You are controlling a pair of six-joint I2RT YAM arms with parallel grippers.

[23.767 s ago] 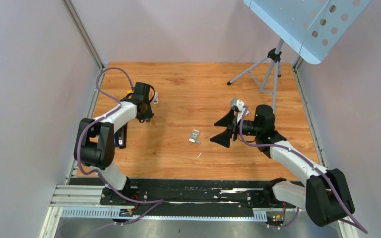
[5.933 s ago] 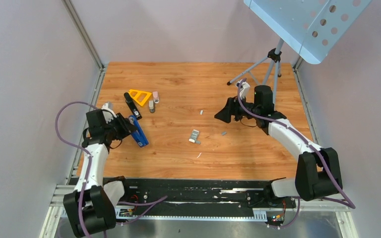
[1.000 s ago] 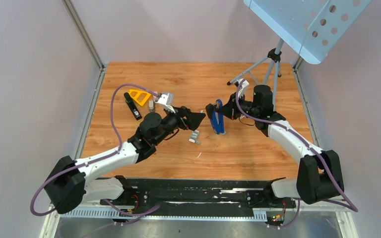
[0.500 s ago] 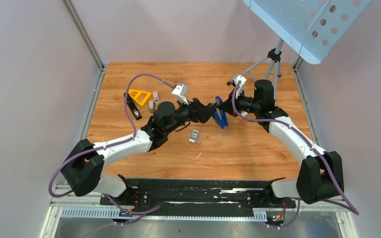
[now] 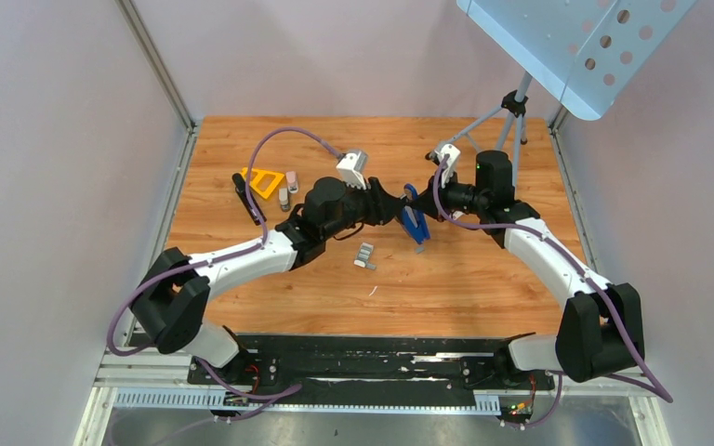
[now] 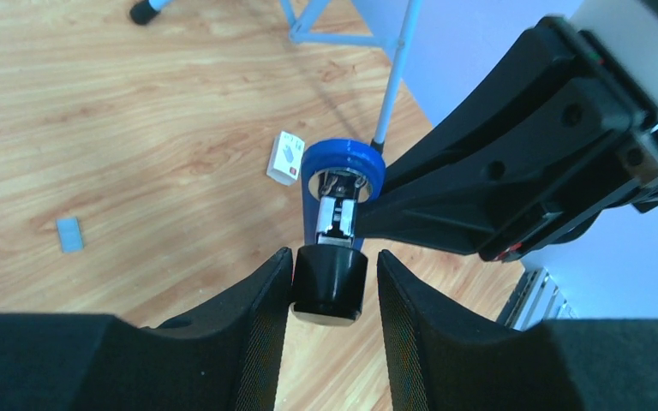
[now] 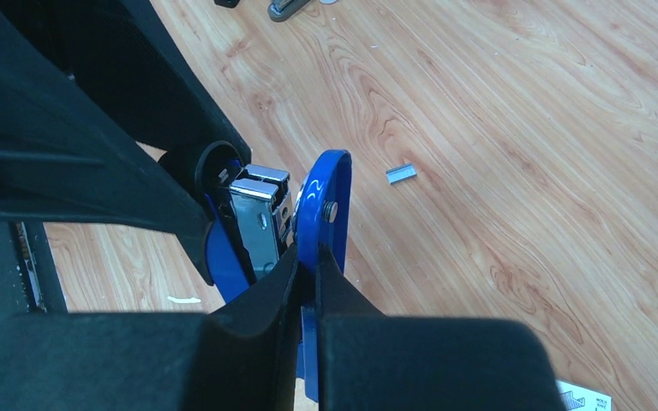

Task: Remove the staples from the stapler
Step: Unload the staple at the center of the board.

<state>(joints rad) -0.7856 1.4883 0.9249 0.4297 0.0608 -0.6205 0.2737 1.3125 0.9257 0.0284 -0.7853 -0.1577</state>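
Note:
The blue stapler (image 5: 416, 226) hangs above the wooden table between both arms. My right gripper (image 5: 424, 203) is shut on the stapler's thin blue arm (image 7: 324, 197), and its metal magazine (image 7: 261, 224) shows beside that arm. My left gripper (image 6: 330, 287) stands around the stapler's black end cap (image 6: 330, 272). One finger (image 6: 261, 325) touches the cap; a narrow gap remains on the other side. In the top view the left gripper (image 5: 396, 206) meets the stapler from the left. A loose strip of staples (image 7: 401, 174) lies on the table.
A grey staple block (image 5: 364, 255) lies in front of the stapler. At the back left are a yellow triangle (image 5: 262, 181), a black stapler (image 5: 246, 197) and two small items (image 5: 287, 188). A tripod (image 5: 488, 135) stands at the back right. A small white box (image 6: 287, 159) is nearby.
My left arm has reached right to the stapler and its jaws are closing around the black end cap. The right gripper has closed on the stapler.

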